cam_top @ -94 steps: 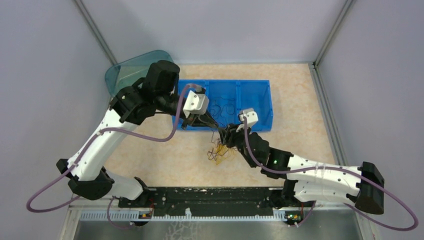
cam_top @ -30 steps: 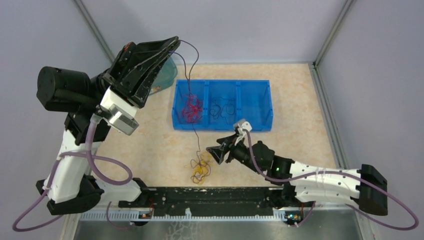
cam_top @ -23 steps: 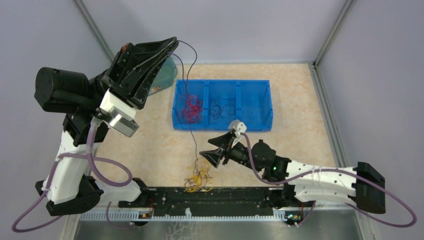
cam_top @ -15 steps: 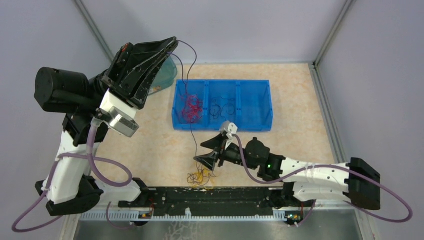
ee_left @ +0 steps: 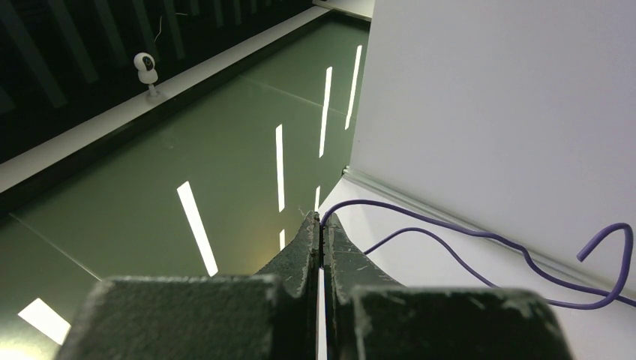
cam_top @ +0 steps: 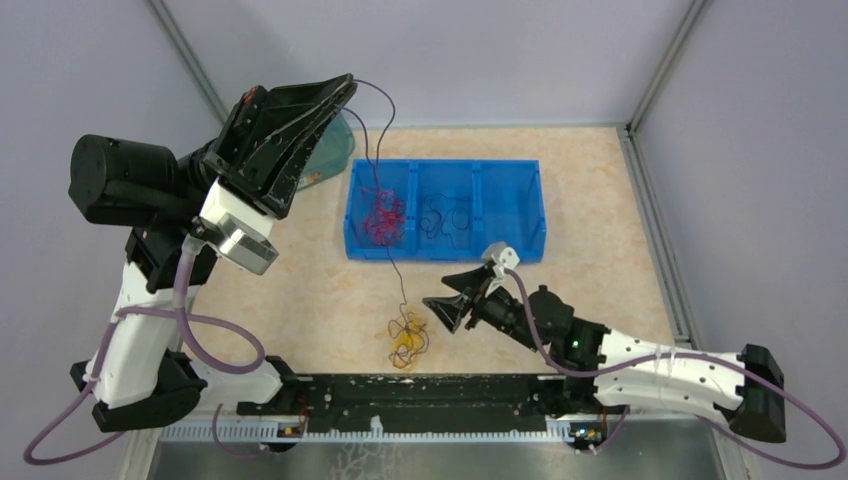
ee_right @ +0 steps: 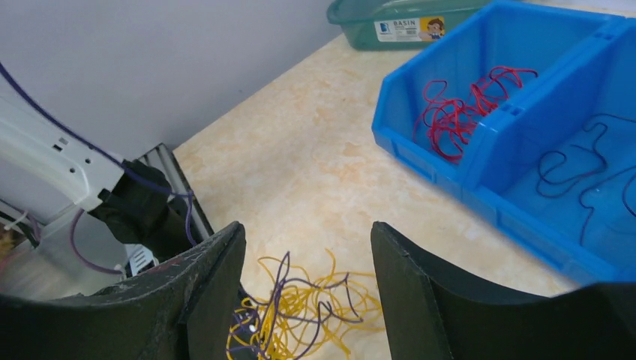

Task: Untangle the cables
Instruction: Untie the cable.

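Observation:
My left gripper (cam_top: 349,82) is raised high at the back left, shut on a thin purple cable (cam_top: 384,130) some way from its end. In the left wrist view the cable (ee_left: 450,231) comes out of the pressed-together jaw tips (ee_left: 321,220). It hangs down over the blue bin (cam_top: 445,162) into a tangle of yellow and purple cables (cam_top: 405,336) on the table. My right gripper (cam_top: 446,309) stands open just right of the tangle, holding nothing. The right wrist view shows the tangle (ee_right: 300,315) low between its fingers. Red cables (cam_top: 382,214) lie in the bin's left compartment, dark ones (cam_top: 446,214) in the middle one.
A green basin (cam_top: 332,150) stands at the back left, partly hidden by my left gripper. The blue bin (ee_right: 420,157) has three compartments. A black rail (cam_top: 420,390) runs along the near edge, just below the tangle. Grey walls close off the left, back and right.
My right gripper swung left toward the tangle, then drew back to the right, still open. The tangle slid toward the near rail and came back. The left arm rose high.

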`<state>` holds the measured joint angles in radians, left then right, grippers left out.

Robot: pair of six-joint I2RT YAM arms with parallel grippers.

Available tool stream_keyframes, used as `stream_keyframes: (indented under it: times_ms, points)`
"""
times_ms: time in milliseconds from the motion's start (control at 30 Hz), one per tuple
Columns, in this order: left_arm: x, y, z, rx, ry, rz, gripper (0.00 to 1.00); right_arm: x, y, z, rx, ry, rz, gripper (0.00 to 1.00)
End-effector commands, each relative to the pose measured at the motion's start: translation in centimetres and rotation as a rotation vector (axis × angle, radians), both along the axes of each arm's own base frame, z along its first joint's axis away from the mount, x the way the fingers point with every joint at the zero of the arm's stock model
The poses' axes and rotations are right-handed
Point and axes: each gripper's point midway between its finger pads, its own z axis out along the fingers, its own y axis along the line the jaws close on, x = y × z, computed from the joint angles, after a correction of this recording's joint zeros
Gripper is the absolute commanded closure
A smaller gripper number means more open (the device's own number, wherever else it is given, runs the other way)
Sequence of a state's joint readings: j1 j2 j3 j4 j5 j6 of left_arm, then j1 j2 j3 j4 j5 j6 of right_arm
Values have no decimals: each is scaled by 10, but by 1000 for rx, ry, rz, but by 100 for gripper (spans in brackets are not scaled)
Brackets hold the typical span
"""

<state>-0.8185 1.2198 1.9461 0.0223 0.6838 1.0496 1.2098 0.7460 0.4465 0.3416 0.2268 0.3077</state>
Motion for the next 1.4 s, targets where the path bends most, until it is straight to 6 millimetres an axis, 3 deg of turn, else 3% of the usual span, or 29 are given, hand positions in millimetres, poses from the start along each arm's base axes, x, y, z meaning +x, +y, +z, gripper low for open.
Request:
stream_keyframes:
  times_ms: [0,200,300,433,633,800,967,1100,1367]
  points:
    - [-13,8,7,-23,-51,-13,100,-4,-16,2,25,-17,-18,37]
    - [-12,5,6,-19,-49,-16,100,-32,15,34,78,-108,197,36]
    - [-10,4,5,-19,-45,-13,100,-32,34,40,77,-125,233,35]
    - [-10,6,7,-25,-48,-5,100,-21,62,34,27,-121,237,35]
    - [-11,13,17,-59,-95,36,100,-4,81,-6,-20,-38,176,41]
    - [-16,32,44,-143,-190,120,100,-2,75,-65,-69,71,138,46]
    - [-30,53,72,-236,-287,173,100,9,67,-97,-99,117,55,49]
    - [-40,67,87,-284,-324,194,100,13,65,-106,-113,126,28,51]
    - [-42,79,96,-322,-361,259,100,15,51,-109,-103,149,-19,52]
